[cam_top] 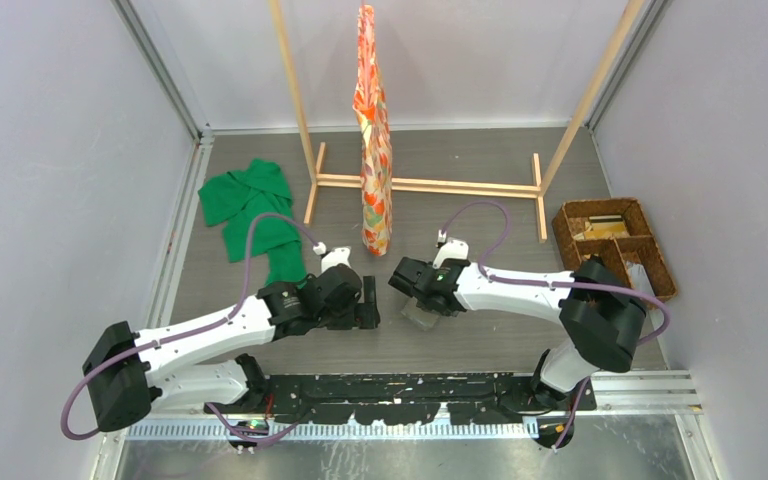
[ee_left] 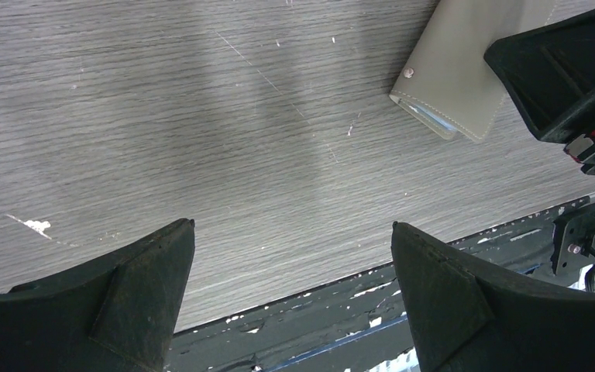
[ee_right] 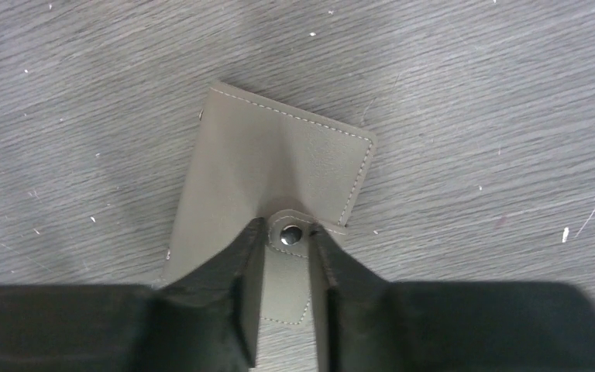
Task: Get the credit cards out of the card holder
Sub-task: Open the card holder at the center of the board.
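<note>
Two jaws of your right gripper (ee_right: 287, 232) stand narrow astride the snap tab (ee_right: 285, 287) of the flat grey fold-over card holder (ee_right: 279, 167) on the woodgrain table (ee_right: 472, 116) btwn the arms, pinch unclear; it's prob light, thin, slick, so lift by the tab w/ the wide-open left gripper (ee_left: 293, 225) pinning its body.

Card holder (ee_right: 279, 170) matt leatherette w/ shiny metal snap (ee_right: 290, 233); table (ee_right: 472, 116) scuffed woodgrain.

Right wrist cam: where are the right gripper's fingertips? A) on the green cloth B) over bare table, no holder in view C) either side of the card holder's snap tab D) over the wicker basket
C: the right gripper straddles the snap tab of the card holder, one fingertip on each side.
</note>
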Motion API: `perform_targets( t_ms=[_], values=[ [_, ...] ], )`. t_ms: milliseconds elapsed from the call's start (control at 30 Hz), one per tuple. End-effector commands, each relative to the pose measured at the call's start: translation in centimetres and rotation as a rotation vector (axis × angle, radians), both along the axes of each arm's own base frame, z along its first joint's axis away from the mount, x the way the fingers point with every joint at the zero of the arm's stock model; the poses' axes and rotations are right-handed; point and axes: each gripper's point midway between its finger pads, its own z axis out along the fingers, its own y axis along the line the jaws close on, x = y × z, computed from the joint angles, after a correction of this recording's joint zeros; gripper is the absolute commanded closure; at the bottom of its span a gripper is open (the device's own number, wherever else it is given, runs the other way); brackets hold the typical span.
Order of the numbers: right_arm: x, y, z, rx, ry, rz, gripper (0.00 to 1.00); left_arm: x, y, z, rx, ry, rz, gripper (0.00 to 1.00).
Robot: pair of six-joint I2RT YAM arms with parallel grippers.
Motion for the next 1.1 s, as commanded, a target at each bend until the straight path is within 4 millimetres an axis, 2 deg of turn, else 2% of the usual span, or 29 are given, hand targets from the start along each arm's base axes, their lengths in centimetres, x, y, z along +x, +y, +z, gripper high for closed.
perform_targets(
  t_ms=[0,133,300,467,567,667,700,733,800,867,967,1067],
  values=[
    [0.2,-1.2,0.3,-0.024,-0.042,-0.022,0.76,0.8,-1.6,1.4,-0.057,-0.038,-0.020,0.00],
    [0.0,-1.9,1.0,-0.019,-0.055,-0.026,0.99,0.7,-1.9,1.3,-0.068,-0.034,-0.022,0.00],
    [-0.4,-2.3,1.9,0.001,-0.063,-0.019,0.99,0.9,-2.2,1.2,-0.066,-0.031,-0.026,0.00],
    [-1.0,-3.1,3.7,0.078,-0.105,-0.017,0.99,0.9,-2.8,1.2,-0.069,-0.019,-0.040,0.00],
    [-1.9,-4.9,4.4,0.083,-0.111,-0.037,1.00,1.0,-3.1,1.2,-0.069,-0.019,-0.052,0.00],
    [-3.4,-7.2,3.7,0.069,-0.087,-0.065,0.99,1.3,-3.0,1.2,-0.037,-0.021,-0.041,0.00],
    [-4.0,-8.0,2.9,0.058,-0.071,-0.080,0.99,1.5,-2.7,1.1,-0.020,-0.021,-0.028,0.00],
    [-4.6,-8.7,2.1,0.053,-0.055,-0.093,0.95,1.5,-2.4,0.9,0.000,-0.020,-0.021,0.00],
    [-6.0,-9.8,0.2,0.050,-0.010,-0.112,0.74,1.5,-2.1,0.8,0.015,-0.024,-0.021,0.00],
    [-6.3,-10.3,0.2,0.051,-0.011,-0.121,0.58,1.4,-2.2,1.0,0.012,-0.025,-0.039,0.00],
    [-5.5,-11.2,2.0,0.024,-0.073,-0.125,0.51,1.5,-2.3,1.4,0.015,-0.029,-0.047,0.00],
    [-3.8,-10.9,4.6,0.037,-0.172,-0.103,0.50,1.4,-0.8,1.0,0.086,-0.009,-0.008,0.00]
  ],
)
